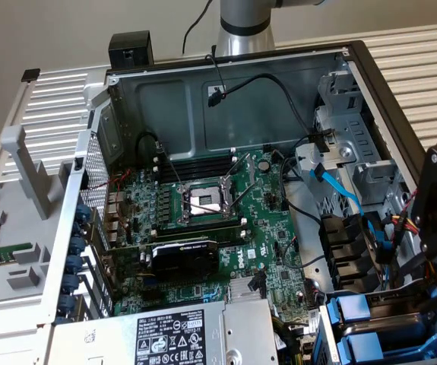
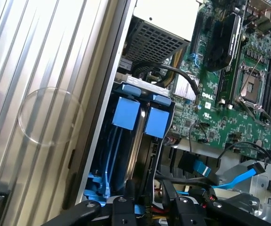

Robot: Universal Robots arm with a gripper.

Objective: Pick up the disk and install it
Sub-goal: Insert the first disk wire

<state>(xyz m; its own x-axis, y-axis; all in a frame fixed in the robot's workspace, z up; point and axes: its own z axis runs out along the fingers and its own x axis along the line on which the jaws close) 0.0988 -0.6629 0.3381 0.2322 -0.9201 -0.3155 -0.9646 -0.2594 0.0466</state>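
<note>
An open computer case (image 1: pixel 96 122) holds a green motherboard (image 1: pixel 271 258) and a grey power supply (image 1: pixel 237 327). In the case's corner bay beside the power supply stands the disk (image 2: pixel 126 113), touching a second blue-carrier drive (image 2: pixel 156 122). The gripper (image 2: pixel 147 209) hovers over the bay; I cannot tell whether it is spread or pinching.

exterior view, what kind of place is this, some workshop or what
Probably a lab or workshop bench for robot computer assembly: an open desktop computer case lies on its side with its motherboard and power supply box exposed, and a robot arm rises beyond it.
</note>
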